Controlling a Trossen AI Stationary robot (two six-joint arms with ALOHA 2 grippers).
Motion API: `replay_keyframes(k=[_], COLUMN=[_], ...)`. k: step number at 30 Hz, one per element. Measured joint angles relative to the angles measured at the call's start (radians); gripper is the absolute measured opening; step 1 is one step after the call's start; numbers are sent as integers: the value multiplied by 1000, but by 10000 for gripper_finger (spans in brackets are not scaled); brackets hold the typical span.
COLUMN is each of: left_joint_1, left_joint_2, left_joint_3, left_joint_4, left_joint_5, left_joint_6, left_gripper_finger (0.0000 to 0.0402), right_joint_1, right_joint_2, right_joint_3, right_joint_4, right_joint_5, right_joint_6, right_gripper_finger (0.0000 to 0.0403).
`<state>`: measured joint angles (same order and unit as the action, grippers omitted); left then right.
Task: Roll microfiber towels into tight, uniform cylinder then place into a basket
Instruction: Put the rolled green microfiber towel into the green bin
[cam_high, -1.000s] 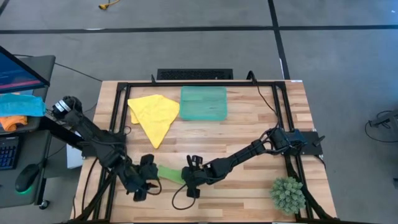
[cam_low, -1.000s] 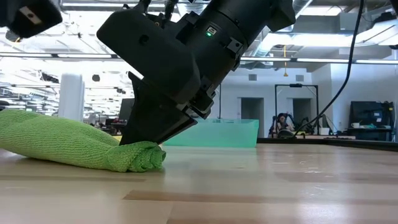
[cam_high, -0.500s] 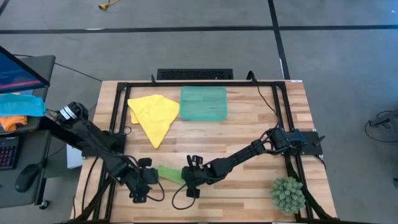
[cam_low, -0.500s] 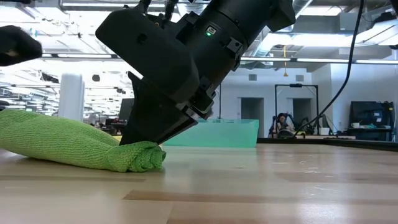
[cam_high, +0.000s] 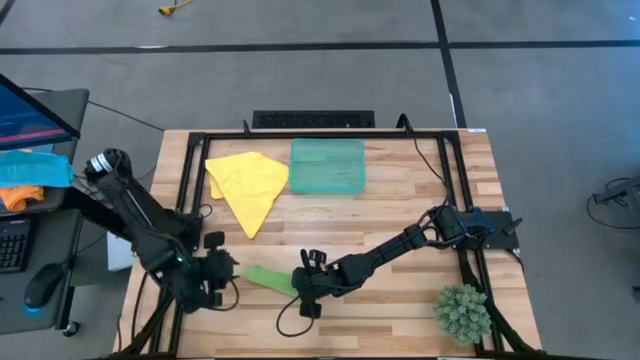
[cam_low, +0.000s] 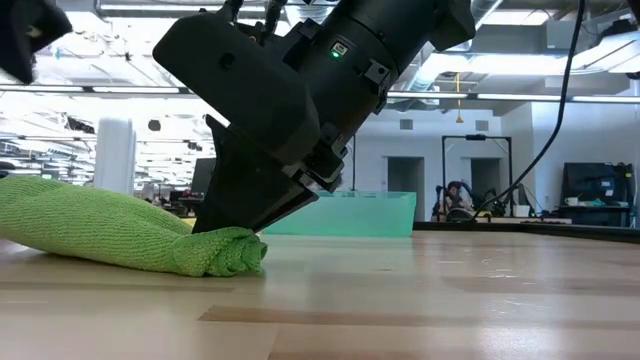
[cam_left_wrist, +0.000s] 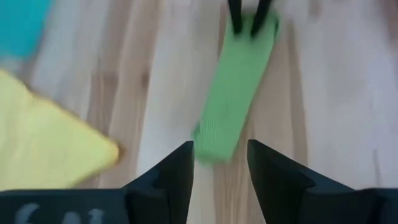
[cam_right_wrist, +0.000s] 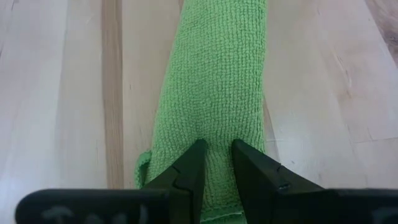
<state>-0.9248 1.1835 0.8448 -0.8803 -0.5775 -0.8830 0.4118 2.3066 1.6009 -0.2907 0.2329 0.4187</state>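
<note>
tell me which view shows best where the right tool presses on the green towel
The right wrist view: the right tool presses on one end of the rolled green towel. The low view shows that end bunched under it. The high view shows it small; the left wrist view shows the far end, blurred.

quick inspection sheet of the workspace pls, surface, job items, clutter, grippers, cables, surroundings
surface: wooden table inside a black frame.
job's things: green towel, rolled into a strip, lies at the front; yellow towel lies loose, unrolled, at the back, beside the teal basket, which holds nothing.
clutter: spiky green plant at the front right corner.
grippers: right gripper presses one end of the green towel against the table; left gripper is open, just off the towel's other end, holding nothing.
cables: black cable loops on the table under the right gripper.
surroundings: side desk with blue cloth at left; grey floor around.
</note>
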Motion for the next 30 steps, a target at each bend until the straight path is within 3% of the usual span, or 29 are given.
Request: replay_keyframes(k=[5,10,14,22,26,30], left_joint_1=[-10,8,17,66,103,135], left_joint_2=[-130,-188,-189,-171,-137,-76], left_joint_3=[-146,-269,-311,-365,-396,-408], left_joint_4=[219,431,483,497,518,558], left_joint_5=[-110,-104,-85,-43,49,58], left_joint_6=[46,78,68,-138,-175,-183], left_gripper_finger=[139,140,147,228,268,285], right_joint_1=[0,0,-2,-2,-2,-2], right_joint_2=[0,0,0,0,0,0], right_joint_3=[0,0,0,0,0,0], right_joint_4=[0,0,0,0,0,0], right_joint_5=[0,0,-3,-2,-2,-1], right_joint_6=[0,0,0,0,0,0], right_gripper_finger=[107,107,107,107,107,107])
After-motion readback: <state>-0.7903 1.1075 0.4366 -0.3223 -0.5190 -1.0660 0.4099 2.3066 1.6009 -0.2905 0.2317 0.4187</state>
